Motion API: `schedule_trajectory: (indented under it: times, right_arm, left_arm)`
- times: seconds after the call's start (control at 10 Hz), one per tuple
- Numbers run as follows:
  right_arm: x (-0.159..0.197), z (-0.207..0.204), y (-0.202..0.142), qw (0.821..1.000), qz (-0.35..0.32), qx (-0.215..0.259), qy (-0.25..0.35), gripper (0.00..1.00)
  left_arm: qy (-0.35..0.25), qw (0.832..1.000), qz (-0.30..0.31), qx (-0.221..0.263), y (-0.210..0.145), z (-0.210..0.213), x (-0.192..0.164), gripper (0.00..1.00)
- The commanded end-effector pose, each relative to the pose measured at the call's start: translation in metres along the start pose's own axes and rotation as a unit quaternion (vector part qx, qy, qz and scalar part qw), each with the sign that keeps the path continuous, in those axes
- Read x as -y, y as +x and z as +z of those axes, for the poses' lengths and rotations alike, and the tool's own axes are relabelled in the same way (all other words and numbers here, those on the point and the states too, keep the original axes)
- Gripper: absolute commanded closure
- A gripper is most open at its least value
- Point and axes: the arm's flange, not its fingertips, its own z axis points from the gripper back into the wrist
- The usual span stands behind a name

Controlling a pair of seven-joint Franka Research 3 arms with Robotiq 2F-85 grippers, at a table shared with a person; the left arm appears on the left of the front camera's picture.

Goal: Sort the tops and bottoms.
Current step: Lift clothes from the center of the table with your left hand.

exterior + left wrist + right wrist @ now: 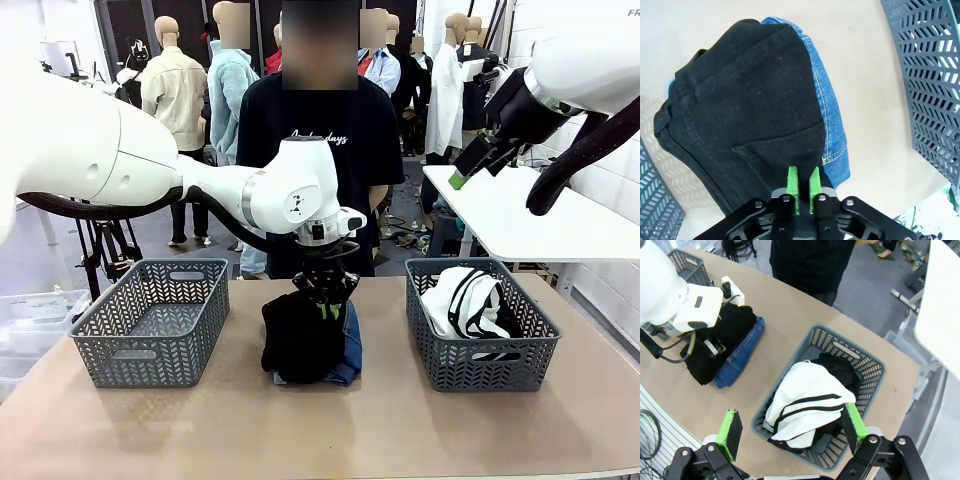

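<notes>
Black garment [750, 100] pinched by narrow left gripper [803, 192], right gripper [790, 411] wide, holding nothing

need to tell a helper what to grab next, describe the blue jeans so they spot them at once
On the table, look midway between the two grey baskets. The blue jeans lie there folded, sticking out from under the black garment pinched by the left end effector; they're the only blue denim, with pale stitching.

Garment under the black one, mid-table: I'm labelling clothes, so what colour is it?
The garment is blue denim with yellow stitching, clearest in the left wrist view.
</notes>
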Motion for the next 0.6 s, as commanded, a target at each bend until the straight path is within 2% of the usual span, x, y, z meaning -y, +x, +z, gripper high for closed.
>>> schedule_trajectory:
  times: [0.0,0.2,0.3,0.4,0.5]
  right_arm:
    - [0.0004,-0.0005,-0.0003,1.0,0.0,-0.002,0.001,0.0]
    - [0.0004,-0.0005,-0.0003,1.0,0.0,-0.002,0.001,0.0]
    - [0.0004,-0.0005,-0.0003,1.0,0.0,-0.002,0.001,0.0]
    - [0.0004,-0.0005,-0.0003,1.0,0.0,-0.002,0.001,0.0]
    - [0.0004,-0.0005,-0.0003,1.0,0.0,-0.002,0.001,0.0]
  left_arm:
    - [-0.002,1.0,-0.001,-0.008,0.0042,0.0019,0.0025,1.0]
    - [0.003,1.0,0.008,0.006,0.0053,0.002,0.0016,1.0]
    - [0.004,0.999,0.007,0.045,0.0072,0.003,-0.0068,1.0]
    - [0.0,1.0,0.0,0.0,0.0011,0.0005,0.0009,1.0]
    - [0.0,1.0,0.0,0.0,0.0011,0.0005,0.0009,1.0]
